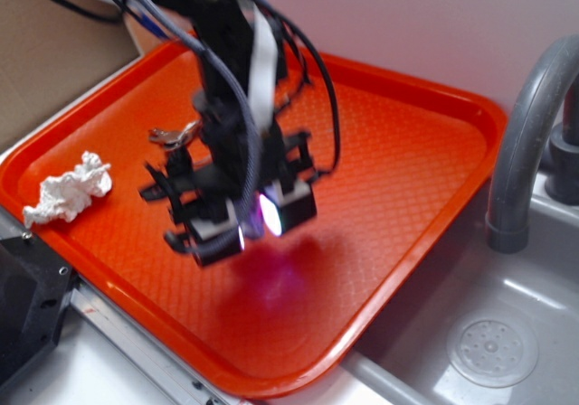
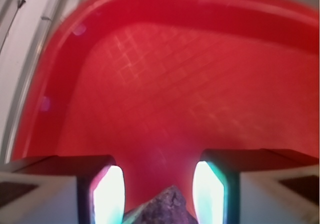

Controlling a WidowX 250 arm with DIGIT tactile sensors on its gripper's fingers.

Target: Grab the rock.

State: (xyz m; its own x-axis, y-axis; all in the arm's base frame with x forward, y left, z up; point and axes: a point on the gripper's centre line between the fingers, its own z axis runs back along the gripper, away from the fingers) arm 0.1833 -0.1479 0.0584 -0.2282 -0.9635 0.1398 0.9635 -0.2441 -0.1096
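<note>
Two views of a WidowX arm working over an orange-red plastic tray (image 1: pixel 407 152) next to a grey sink (image 1: pixel 507 333) w/ a curved grey faucet (image 1: pixel 529 125).

Exterior view: the black gripper (image 1: pixel 240 224) hangs above the tray's middle, cables and a white ribbon running down the arm, a violet-white glow at its tip, a dim shadow and glow on the tray beneath. The rock can only partly be seen from here, blurred between the fingertips.

Wrist view: the rock (image 2: pixel 167 206) sits at the bottom edge, between the two glowing fingers (image 2: pixel 107 194), close to both. It looks seated in the jaws, which stand a rock's width apart, but whether the pads actually press it can't be told; contact pts are out of frame.

Progress, as a judgement: approach done, rock is bracketed and prob. gripped or nearly so. Left: confirm a firm squeeze and lift clear.

Materials: rock is dark grey-brown, lumpy, rough and jagged. Tray is smooth-rimmed plastic w/ a fine diamond grid embossed on its floor, rounded corners. A crumpled white paper wad (image 1: pixel 68 188) lies near the tray's left edge; a bunch of metal keys (image 1: pixel 172 136) peeks out behind the arm
</note>
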